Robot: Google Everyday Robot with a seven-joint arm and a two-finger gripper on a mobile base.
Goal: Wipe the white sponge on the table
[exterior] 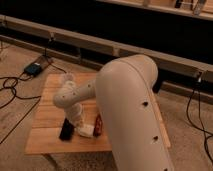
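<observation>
The table [50, 117] has a light-brown plank top and stands in the middle of the camera view. My big white arm fills the right half of the view and bends down to the table's front part. My gripper [81, 125] is low over the table, right at a small off-white block, the white sponge [86, 131], near the front edge. Whether the gripper touches the sponge I cannot tell. My arm hides the right part of the table.
A flat black slab [65, 129] lies just left of the sponge. A dark reddish object [98, 126] lies just right of it. Cables and a small box [34, 68] are on the carpet at the left. Another cable [192, 107] hangs at the right.
</observation>
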